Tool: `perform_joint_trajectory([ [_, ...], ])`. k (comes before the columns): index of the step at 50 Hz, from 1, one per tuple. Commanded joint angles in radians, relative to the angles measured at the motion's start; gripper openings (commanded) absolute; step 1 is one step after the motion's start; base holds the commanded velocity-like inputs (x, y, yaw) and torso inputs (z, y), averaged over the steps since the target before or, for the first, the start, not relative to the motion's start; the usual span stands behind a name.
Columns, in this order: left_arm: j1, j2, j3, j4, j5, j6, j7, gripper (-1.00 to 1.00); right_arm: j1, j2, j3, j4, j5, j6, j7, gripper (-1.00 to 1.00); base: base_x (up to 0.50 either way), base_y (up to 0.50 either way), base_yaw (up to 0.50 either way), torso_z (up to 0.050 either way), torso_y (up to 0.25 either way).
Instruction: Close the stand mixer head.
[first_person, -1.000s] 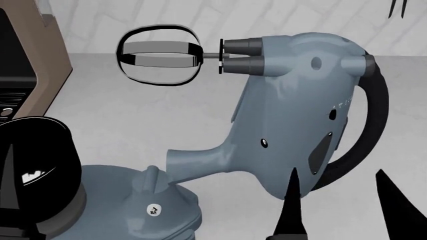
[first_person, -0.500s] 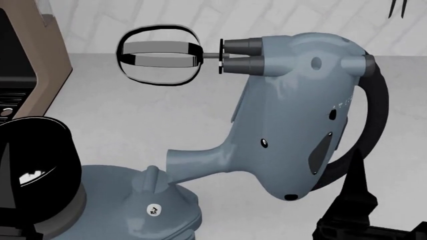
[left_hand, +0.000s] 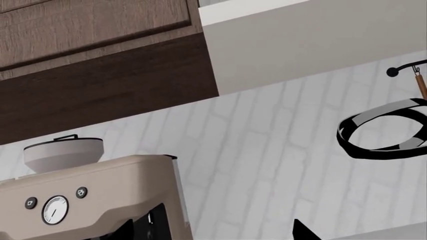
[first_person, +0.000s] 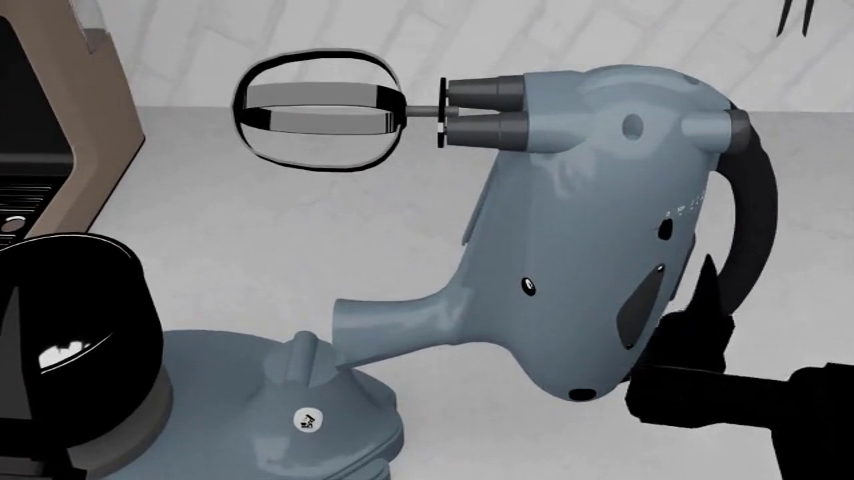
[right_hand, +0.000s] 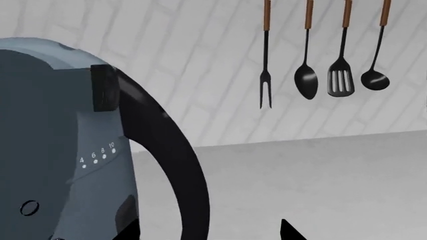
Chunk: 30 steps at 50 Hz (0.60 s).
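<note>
The stand mixer head (first_person: 587, 220) is tilted up and back, with its loop beater (first_person: 320, 110) pointing left in the air. Its curved black handle (first_person: 758, 215) runs down the right side. The head also shows in the right wrist view (right_hand: 47, 150), and its handle (right_hand: 180, 170) passes between my fingertips there. My right gripper (first_person: 703, 300) is open and straddles the lower handle (right_hand: 207, 232). My left gripper (left_hand: 213, 236) is open and empty, showing only its fingertips, with the beater (left_hand: 383, 132) far off. The flat base (first_person: 267, 410) and black bowl (first_person: 80, 330) sit low on the left.
A tan coffee machine (first_person: 54, 110) stands at the left and shows in the left wrist view (left_hand: 100, 195) under a wooden cabinet (left_hand: 100, 60). Black utensils (right_hand: 320, 75) hang on the tiled wall behind the grey counter (right_hand: 320, 175).
My right gripper has risen from the bottom right corner and moved left and up to the handle's lower part, turning as it went. The mixer head has not moved.
</note>
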<state>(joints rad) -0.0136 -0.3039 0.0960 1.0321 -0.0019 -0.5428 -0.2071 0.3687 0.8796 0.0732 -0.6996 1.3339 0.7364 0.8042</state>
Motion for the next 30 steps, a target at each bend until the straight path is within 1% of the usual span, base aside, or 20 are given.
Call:
perform_joint_trajectory([
  [1,-0.013,0.025,-0.025,-0.034,0.026,-0.022,-0.01,1.0,0.203,-0.021,-0.108,0.112,0.004,0.126,0.038,1.0,0.0,0.0,0.0,0.0,0.0],
  [11,-0.011,0.021,-0.031,-0.027,0.02,-0.026,-0.014,1.0,0.215,-0.035,-0.135,0.152,-0.022,0.13,0.024,1.0,0.0,0.0,0.0,0.0,0.0],
  [18,-0.01,0.018,-0.03,-0.028,0.018,-0.023,-0.016,1.0,0.252,-0.049,-0.175,0.192,-0.041,0.15,0.012,1.0,0.0,0.0,0.0,0.0,0.0],
  [27,-0.008,0.014,-0.037,-0.026,0.011,-0.019,-0.019,1.0,0.315,-0.08,-0.24,0.258,-0.059,0.194,0.005,1.0,0.0,0.0,0.0,0.0,0.0],
  [30,-0.009,0.014,-0.038,-0.02,0.01,-0.025,-0.02,1.0,0.368,-0.096,-0.267,0.276,-0.026,0.235,0.005,1.0,0.0,0.0,0.0,0.0,0.0],
])
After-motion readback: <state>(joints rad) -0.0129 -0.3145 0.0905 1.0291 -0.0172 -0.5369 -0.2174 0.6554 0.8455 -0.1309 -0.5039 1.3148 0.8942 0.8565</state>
